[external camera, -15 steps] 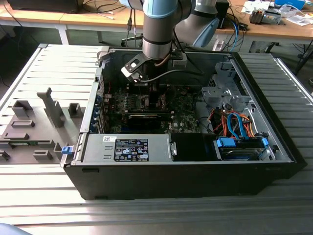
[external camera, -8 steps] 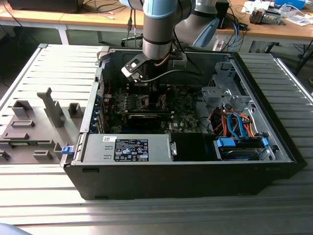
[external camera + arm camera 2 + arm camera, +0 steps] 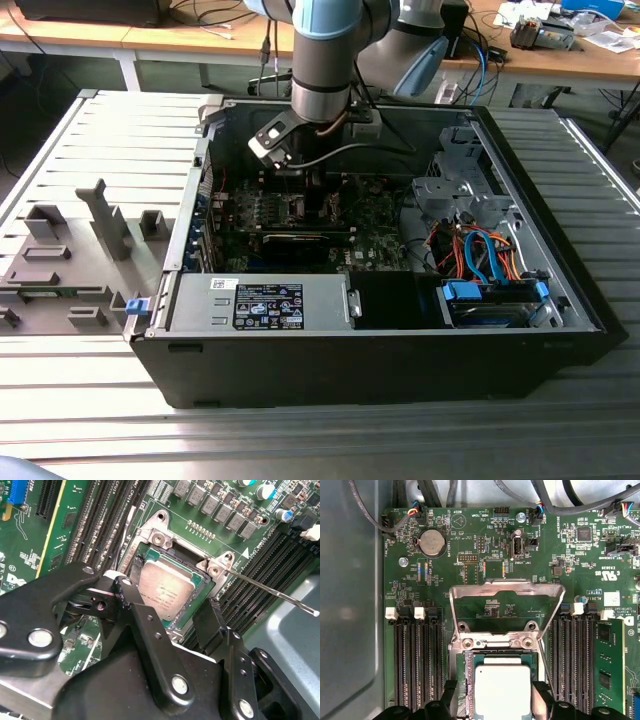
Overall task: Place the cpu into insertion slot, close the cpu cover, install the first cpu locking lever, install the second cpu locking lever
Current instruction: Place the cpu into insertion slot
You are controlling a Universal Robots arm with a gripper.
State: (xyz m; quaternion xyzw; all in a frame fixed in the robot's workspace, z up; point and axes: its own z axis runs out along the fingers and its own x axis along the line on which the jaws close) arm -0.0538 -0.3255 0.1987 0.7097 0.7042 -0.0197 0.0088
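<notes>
The cpu (image 3: pixel 502 690), a small square chip with a silver-grey top, lies flat in the insertion slot (image 3: pixel 467 680) on the green board. In the second wrist view the cpu (image 3: pixel 167 591) sits between my two black fingers (image 3: pixel 131 600). My gripper (image 3: pixel 167 600) is open astride the chip, with a gap showing beside one finger. The cpu cover (image 3: pixel 506 587), a silver frame with a cut-out centre, stands flipped back behind the slot. A thin locking lever (image 3: pixel 272 592) juts out from a socket corner, raised and unlatched. In the exterior view my gripper (image 3: pixel 300 188) hangs low inside the case.
Rows of long black memory slots (image 3: pixel 417 665) flank the socket on both sides. A round coin battery (image 3: pixel 431 542) and cable bundles (image 3: pixel 555 502) sit beyond the cover. The open black computer case (image 3: pixel 180 300) walls in the board; a grey fixture rack (image 3: pixel 70 260) lies at the exterior view's left.
</notes>
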